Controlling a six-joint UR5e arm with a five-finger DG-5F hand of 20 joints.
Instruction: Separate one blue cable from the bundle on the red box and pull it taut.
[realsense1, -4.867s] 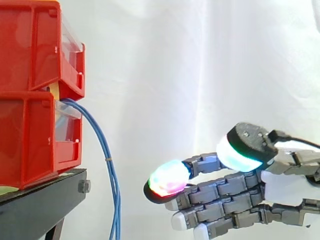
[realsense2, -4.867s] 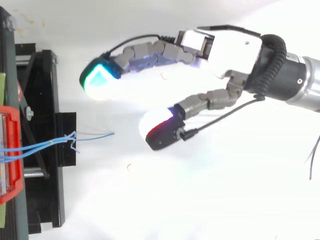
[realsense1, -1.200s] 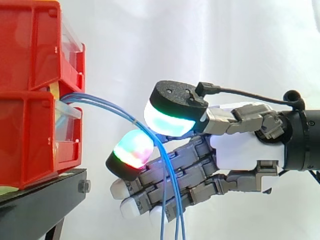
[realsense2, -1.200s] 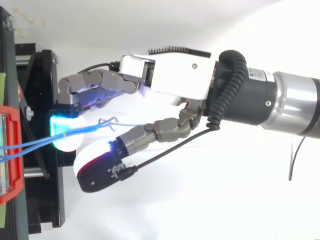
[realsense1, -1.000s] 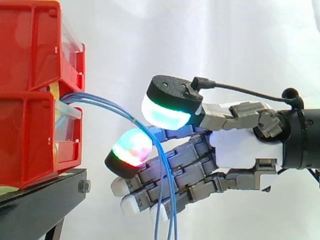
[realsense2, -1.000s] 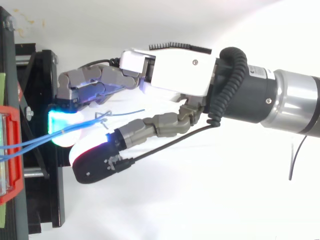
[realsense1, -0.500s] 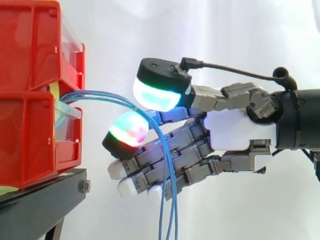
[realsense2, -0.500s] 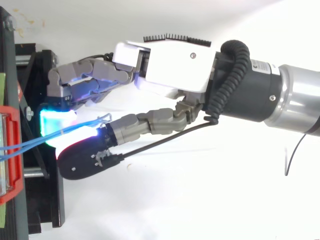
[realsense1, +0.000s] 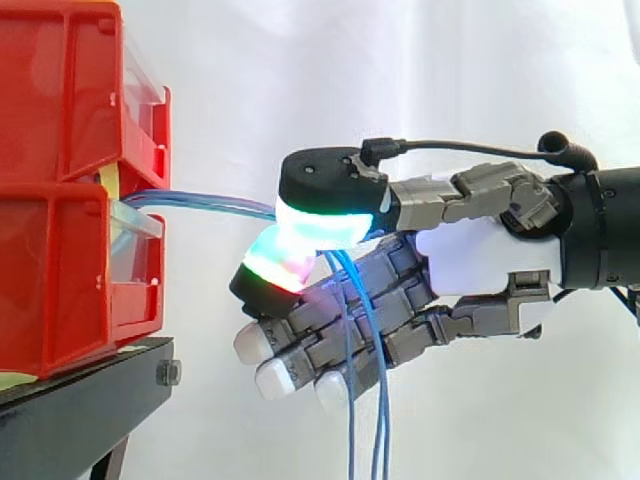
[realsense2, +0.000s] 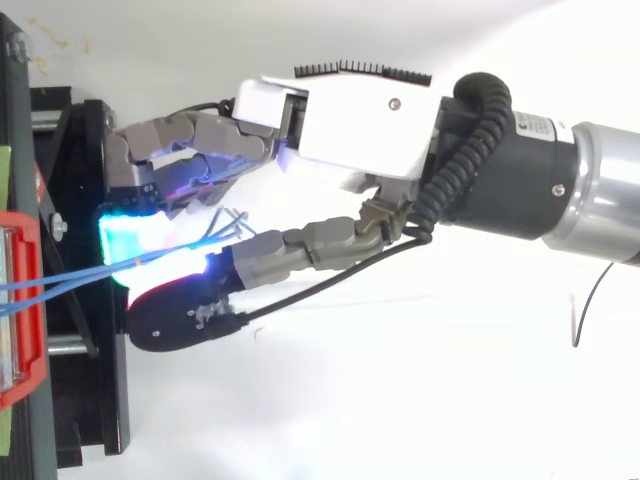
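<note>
Hand (realsense1: 480, 265) just right of the red box (realsense1: 60, 280) has closed since a moment ago, pads (realsense1: 320, 228) now pinching the blue cables (realsense1: 200, 203), seemingly all strands; they run level from the box.

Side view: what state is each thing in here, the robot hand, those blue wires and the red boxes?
hand: fingers pinched shut on the blue cables.
blue cables: run almost straight from the lower red bin to the pinch, then hang loose below it.
lower red bin: upright on the black stand, cables leaving its front.
upper red bin: stacked on the lower one.
black stand: carrying both bins.
</note>
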